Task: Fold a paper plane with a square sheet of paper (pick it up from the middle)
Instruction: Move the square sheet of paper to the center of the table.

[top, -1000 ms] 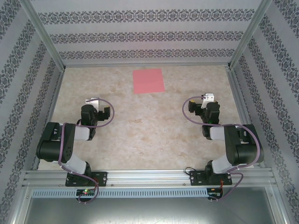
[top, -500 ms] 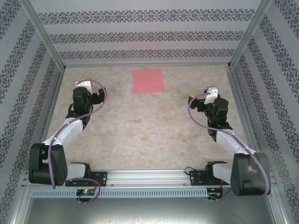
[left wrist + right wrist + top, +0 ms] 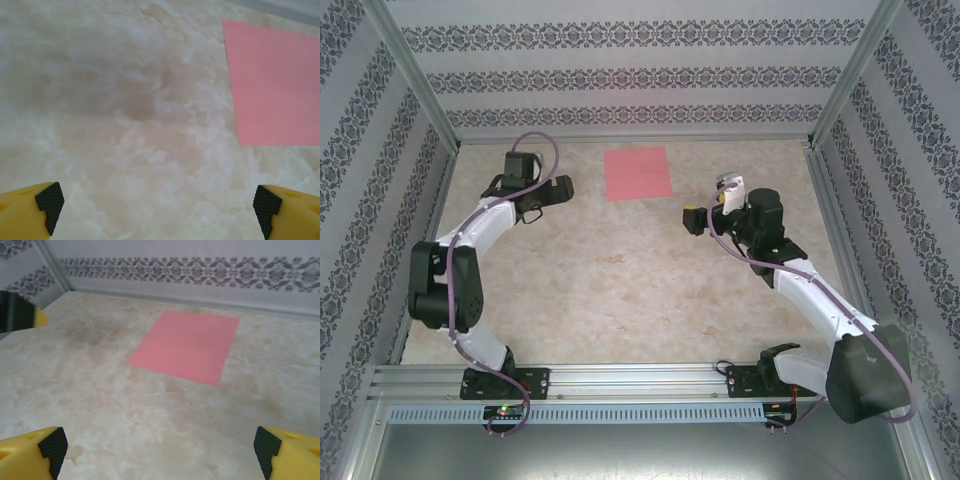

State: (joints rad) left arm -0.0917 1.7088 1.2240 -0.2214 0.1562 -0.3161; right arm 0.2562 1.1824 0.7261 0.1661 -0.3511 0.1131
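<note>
Top external view has the square sheet of paper lying flat at the far middle of the bench, between the two arms and touched by neither. The left jaws and right jaws both gape wide, empty. I'd judge the paper feather-light, limp and easily creased. It wants a gentle pinch at its middle, not an edge.

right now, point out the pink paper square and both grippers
square sheet of paper (image 3: 637, 173): top view, middle of the flat sheet
left gripper (image 3: 157, 210): left wrist view, midway between its open fingertips
right gripper (image 3: 157, 447): right wrist view, midway between its open fingertips
</note>
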